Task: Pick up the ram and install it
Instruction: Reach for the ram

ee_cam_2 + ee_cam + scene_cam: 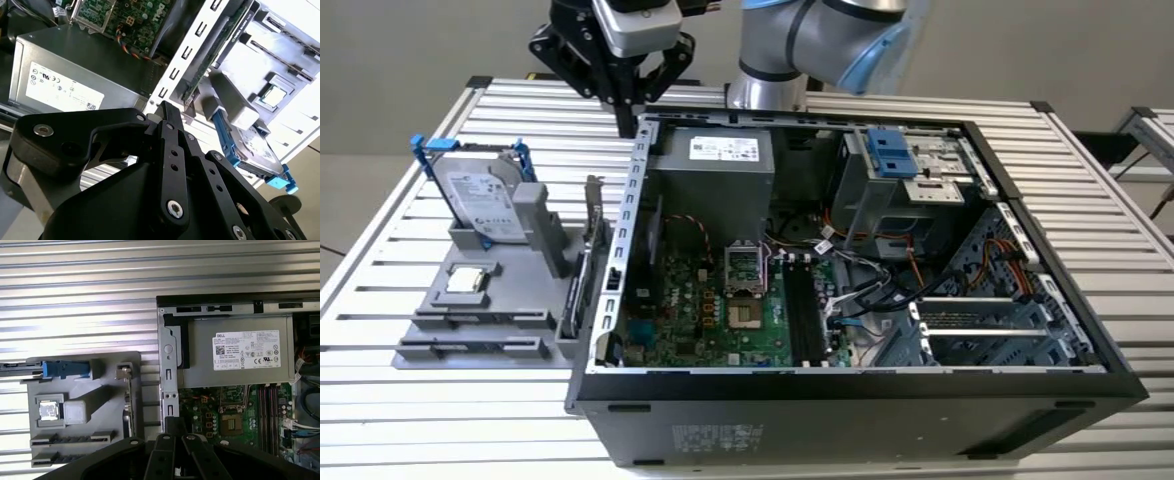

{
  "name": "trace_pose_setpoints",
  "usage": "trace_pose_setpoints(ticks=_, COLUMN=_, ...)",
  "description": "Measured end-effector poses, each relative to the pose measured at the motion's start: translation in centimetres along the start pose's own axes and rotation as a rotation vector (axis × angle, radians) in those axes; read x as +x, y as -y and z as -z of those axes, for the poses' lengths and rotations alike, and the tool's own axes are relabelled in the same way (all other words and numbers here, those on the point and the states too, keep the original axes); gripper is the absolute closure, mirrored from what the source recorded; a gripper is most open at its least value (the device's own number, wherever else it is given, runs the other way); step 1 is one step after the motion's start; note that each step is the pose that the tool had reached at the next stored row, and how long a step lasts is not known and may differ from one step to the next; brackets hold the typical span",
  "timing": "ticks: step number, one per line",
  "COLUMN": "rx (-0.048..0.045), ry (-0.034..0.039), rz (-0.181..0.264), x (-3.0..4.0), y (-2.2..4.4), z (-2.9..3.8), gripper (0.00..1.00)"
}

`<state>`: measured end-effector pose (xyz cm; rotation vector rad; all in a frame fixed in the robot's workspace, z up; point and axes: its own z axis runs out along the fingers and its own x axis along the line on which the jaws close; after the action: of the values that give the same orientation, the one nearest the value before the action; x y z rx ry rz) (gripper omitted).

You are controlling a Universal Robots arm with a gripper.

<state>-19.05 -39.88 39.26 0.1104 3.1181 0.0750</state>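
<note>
1. The black end effector (624,116) is hovering over the far corner of the open black computer case (854,405), fingers pressed together, pinching nothing.
2. The long, thin dark ram stick (129,405) is standing on edge in the grey plastic tray (85,371), with the expansion card between it and the case wall.
3. The tray is sitting on the ribbed metal tabletop (454,420).

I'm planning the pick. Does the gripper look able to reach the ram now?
Probably yes: the ram stands on edge in the tray, its top edge uncovered, and the gripper hangs higher, shut and empty. The expansion card close beside it may crowd the grasp.
</note>
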Motion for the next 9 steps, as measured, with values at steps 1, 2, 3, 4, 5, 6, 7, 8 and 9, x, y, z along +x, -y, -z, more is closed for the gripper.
trace_pose_setpoints(ticks=1, rx=0.0, ry=0.0, rz=0.0, x=0.04, y=0.0, z=0.0, gripper=1.0)
trace_pose_setpoints(ticks=2, rx=0.0, ry=0.0, rz=0.0, x=0.09, y=0.01, z=0.0, gripper=1.0)
trace_pose_setpoints(ticks=3, rx=0.0, ry=0.0, rz=0.0, x=0.16, y=0.02, z=0.01, gripper=1.0)
trace_pose_setpoints(ticks=4, rx=0.0, ry=0.0, rz=0.0, x=0.23, y=0.02, z=0.01, gripper=1.0)
trace_pose_setpoints(ticks=5, rx=-0.0001, ry=0.0, rz=0.0, x=0.31, y=0.02, z=0.0, gripper=1.0)
trace_pose_setpoints(ticks=6, rx=0.0, ry=0.0, rz=0.0, x=0.38, y=0.03, z=0.01, gripper=1.0)
trace_pose_setpoints(ticks=7, rx=0.0, ry=0.0, rz=0.0, x=0.45, y=0.04, z=0.01, gripper=1.0)
trace_pose_setpoints(ticks=8, rx=0.0, ry=0.0, rz=0.0, x=0.53, y=0.04, z=0.01, gripper=1.0)
trace_pose_setpoints(ticks=9, rx=0.0, ry=0.0, rz=0.0, x=0.62, y=0.04, z=0.01, gripper=1.0)
